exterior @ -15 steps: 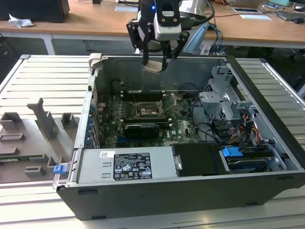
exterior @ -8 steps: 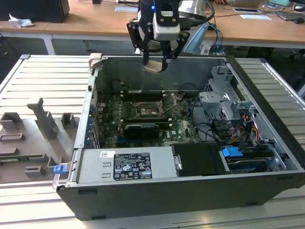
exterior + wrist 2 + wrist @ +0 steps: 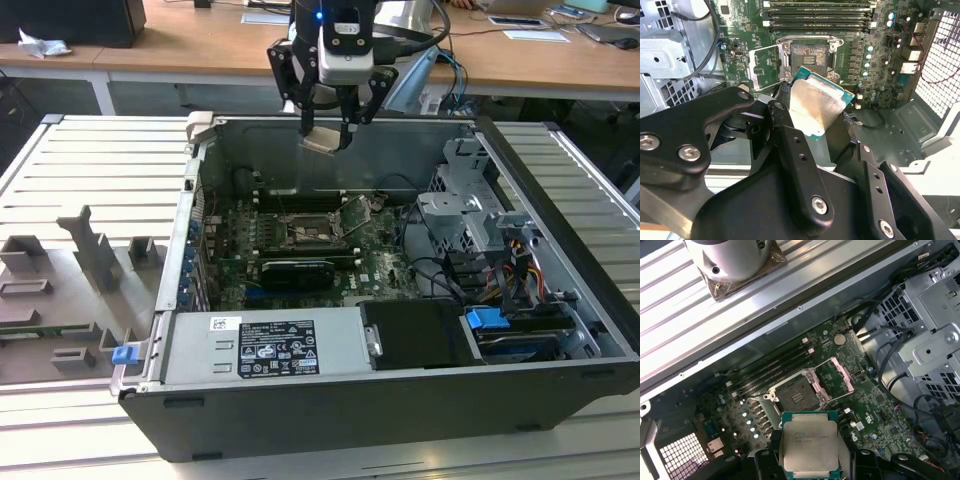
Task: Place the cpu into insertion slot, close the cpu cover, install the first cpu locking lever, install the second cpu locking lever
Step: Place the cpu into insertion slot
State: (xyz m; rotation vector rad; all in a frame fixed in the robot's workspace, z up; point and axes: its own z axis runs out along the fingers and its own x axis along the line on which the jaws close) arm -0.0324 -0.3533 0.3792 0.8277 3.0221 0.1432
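cpu in transit, socket not yet loaded

held the cpu (image 3: 815, 105) in the gripper (image 3: 325, 135), fingers clamped on its edges, high above the open computer case (image 3: 260, 150) in the exterior view. found the insertion slot (image 3: 797, 396) bare in both wrist views, well below the cpu, with the cpu cover (image 3: 836, 376) swung open beside it. judged no step finished: placement, cover closing and the two lever steps all outstanding.

Silver-beige cpu (image 3: 809, 447), green-edged; dark insertion slot (image 3: 796, 396) amid green board (image 3: 875, 402).
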